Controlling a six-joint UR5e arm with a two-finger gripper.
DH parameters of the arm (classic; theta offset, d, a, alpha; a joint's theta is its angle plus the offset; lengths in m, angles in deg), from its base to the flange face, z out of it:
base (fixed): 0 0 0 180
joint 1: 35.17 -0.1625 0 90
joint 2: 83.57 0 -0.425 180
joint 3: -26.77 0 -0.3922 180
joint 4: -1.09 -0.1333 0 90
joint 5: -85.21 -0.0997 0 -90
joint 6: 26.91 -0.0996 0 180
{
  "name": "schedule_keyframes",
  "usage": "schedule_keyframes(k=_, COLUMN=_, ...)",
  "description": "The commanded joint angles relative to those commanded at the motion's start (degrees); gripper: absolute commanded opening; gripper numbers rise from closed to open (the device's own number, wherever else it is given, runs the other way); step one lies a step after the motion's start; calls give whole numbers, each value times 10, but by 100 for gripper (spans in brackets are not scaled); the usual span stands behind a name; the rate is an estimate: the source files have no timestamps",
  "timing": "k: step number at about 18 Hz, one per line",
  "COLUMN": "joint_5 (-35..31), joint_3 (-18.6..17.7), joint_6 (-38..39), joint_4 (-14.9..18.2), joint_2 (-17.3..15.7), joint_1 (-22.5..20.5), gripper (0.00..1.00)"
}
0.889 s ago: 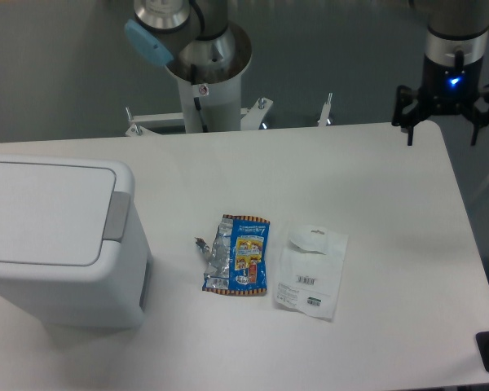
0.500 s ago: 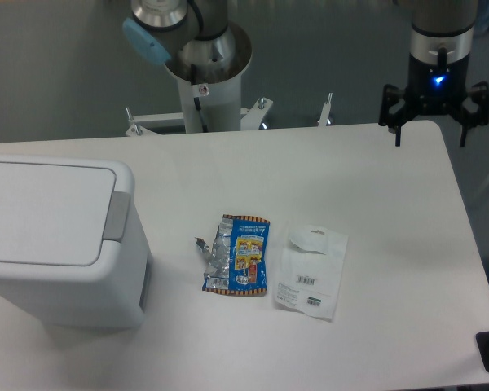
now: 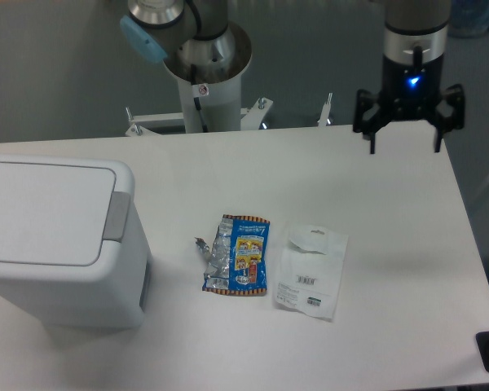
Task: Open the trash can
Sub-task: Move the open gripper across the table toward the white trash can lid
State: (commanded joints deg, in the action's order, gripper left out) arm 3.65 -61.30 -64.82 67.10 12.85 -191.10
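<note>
White table [image 3: 375, 212], trash can [image 3: 57, 244] sitting at the left edge, lid still shut, grey tab [image 3: 118, 216] untouched. Gripper [image 3: 405, 140] has slid left along the far edge since the last frame, fingers spread wide, holding nothing, looks like it's hovering. Snack packet [image 3: 238, 255] and clear bag [image 3: 312, 271] lie mid-table.

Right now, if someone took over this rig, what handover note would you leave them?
Gripper: open, empty, raised over the table's far right edge.
Trash can: at the table's left side, lid shut, grey tab on its right side, untouched.
Between them: blue wrapper and white packet, lying flat and apart.
Done: nothing on the can yet.
Left: cross to the can, press the tab, get the lid open.
</note>
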Motion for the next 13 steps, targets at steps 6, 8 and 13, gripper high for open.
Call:
schedule_keyframes(k=6, joint_5=9, joint_3=0, joint_6=148, joint_4=-2, joint_2=4, joint_1=69, gripper=100)
schedule_keyframes(k=8, joint_5=30, joint_3=-1, joint_6=201, joint_4=-26, joint_2=8, joint_1=77, gripper=100)
schedule_keyframes(k=13, joint_5=82, joint_3=-4, joint_6=321, joint_4=-40, joint_2=0, joint_1=77, gripper=100)
